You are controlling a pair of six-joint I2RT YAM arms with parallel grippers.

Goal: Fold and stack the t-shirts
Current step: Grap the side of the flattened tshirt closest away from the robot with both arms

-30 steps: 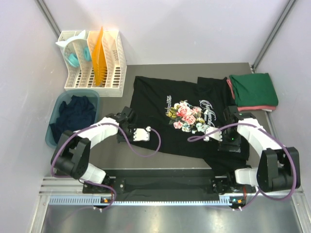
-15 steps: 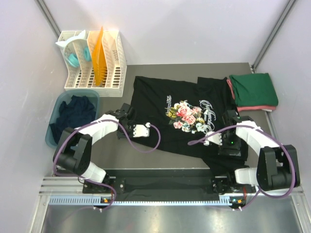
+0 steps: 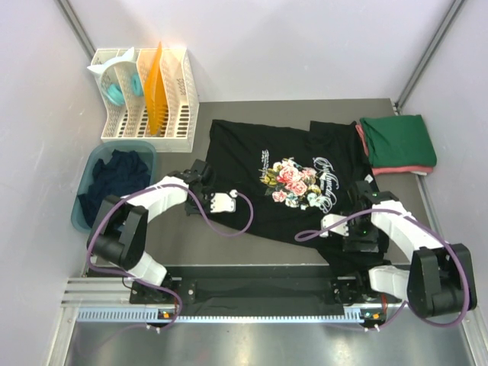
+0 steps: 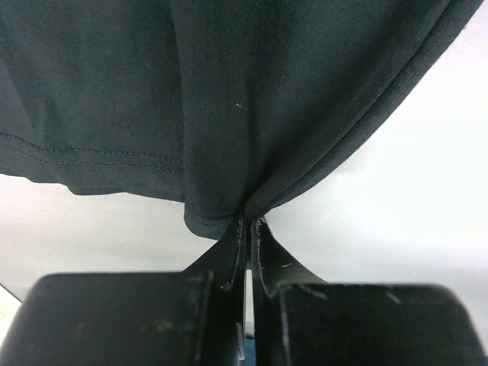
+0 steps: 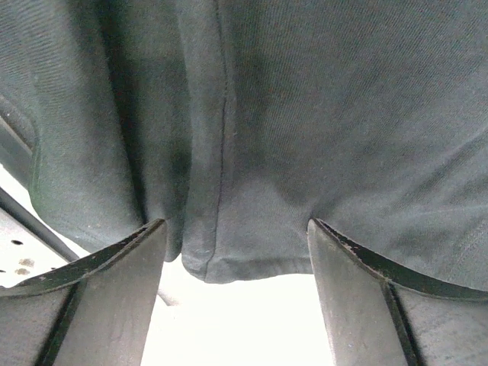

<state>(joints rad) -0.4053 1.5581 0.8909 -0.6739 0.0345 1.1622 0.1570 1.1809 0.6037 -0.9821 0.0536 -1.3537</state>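
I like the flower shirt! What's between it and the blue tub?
In the top view, the white left arm crosses grey table there, its tool pinching the shirt.

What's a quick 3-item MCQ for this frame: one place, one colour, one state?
1. Where on the table is the folded green t-shirt? A far right corner; B near left edge; C centre.
2. The lower t-shirt of that stack is: A white; B pinkish-red; C yellow.
3. The left gripper is: A wide open; B shut on nothing; C shut on the black t-shirt.
A, it lies by the far right wall; B, a red edge shows beneath; C, cloth pinched between closed fingers.
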